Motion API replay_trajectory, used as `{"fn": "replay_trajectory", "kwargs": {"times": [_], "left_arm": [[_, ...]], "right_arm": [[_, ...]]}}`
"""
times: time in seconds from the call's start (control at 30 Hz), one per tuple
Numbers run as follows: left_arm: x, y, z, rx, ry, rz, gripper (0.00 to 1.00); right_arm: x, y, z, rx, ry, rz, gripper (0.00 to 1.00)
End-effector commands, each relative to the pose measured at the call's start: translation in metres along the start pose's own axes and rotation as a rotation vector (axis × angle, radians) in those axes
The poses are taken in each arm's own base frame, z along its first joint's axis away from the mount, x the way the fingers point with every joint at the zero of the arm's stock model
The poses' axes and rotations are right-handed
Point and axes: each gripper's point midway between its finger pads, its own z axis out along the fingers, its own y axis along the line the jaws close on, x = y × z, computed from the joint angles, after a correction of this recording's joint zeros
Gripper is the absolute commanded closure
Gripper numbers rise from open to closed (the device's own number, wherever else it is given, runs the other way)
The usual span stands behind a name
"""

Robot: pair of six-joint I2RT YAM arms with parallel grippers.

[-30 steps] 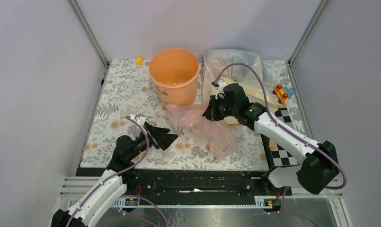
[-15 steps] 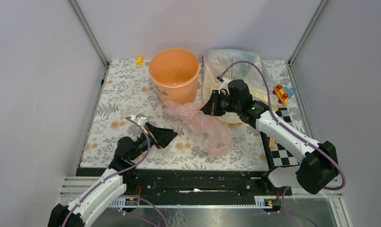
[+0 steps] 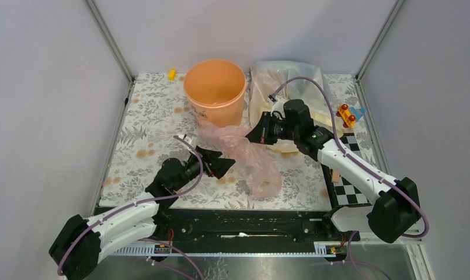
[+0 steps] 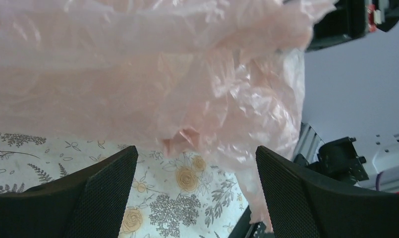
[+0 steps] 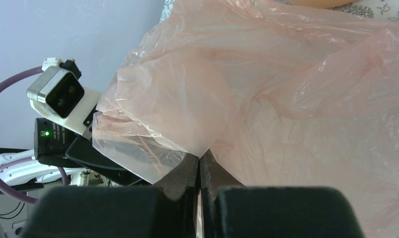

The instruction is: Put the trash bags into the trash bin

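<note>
Pinching the pink bag (image 3: pixel 253 154) in the right tool (image 5: pixel 199 166), just before the bucket (image 3: pixel 218 114) at the bench's (image 3: pixel 145 116) far edge, left tool (image 3: pixel 227 165) spread wide alongside. Next, likely: gripping it with the left too.

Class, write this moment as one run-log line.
right gripper: shut on trash bag | left gripper: open, facing bag | trash bin: bag outside

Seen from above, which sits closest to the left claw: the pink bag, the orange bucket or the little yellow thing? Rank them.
1. pink bag, just right of the left gripper.
2. orange bucket, farther back.
3. little yellow thing, far-left corner.
</note>
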Motion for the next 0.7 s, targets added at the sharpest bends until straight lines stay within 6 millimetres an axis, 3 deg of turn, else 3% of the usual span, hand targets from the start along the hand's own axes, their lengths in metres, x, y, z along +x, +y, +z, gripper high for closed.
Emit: {"fn": "replay_trajectory", "kwargs": {"times": [0.0,0.17,0.23,0.3,0.4,0.47,0.6,0.67], "left_arm": [[-0.028,-0.007,0.018,0.000,-0.082,0.005,0.09],[-0.029,-0.002,0.032,-0.022,-0.071,0.006,0.09],[-0.029,-0.007,0.038,0.014,-0.063,0.015,0.18],[-0.030,-0.017,0.043,0.068,-0.055,0.010,0.37],[-0.030,-0.027,0.047,0.106,-0.015,0.001,0.81],[-0.027,-0.023,0.047,0.062,0.022,-0.018,0.98],[-0.020,-0.011,0.032,-0.061,0.096,-0.087,1.00],[-0.011,-0.004,0.018,-0.133,0.156,-0.112,1.00]], "right_arm": [[-0.004,0.021,-0.007,-0.096,-0.022,-0.004,0.95],[0.004,0.019,-0.003,-0.110,0.015,0.008,0.87],[0.003,0.022,-0.001,-0.145,0.014,-0.003,0.83],[0.004,0.021,0.001,-0.157,0.005,-0.004,0.79],[0.003,0.013,0.003,-0.130,-0.015,-0.032,0.70],[0.002,0.008,0.002,-0.102,-0.021,-0.057,0.64],[-0.001,-0.012,-0.007,0.042,-0.032,-0.120,0.52],[-0.006,-0.024,-0.017,0.132,-0.067,-0.149,0.35]]}}
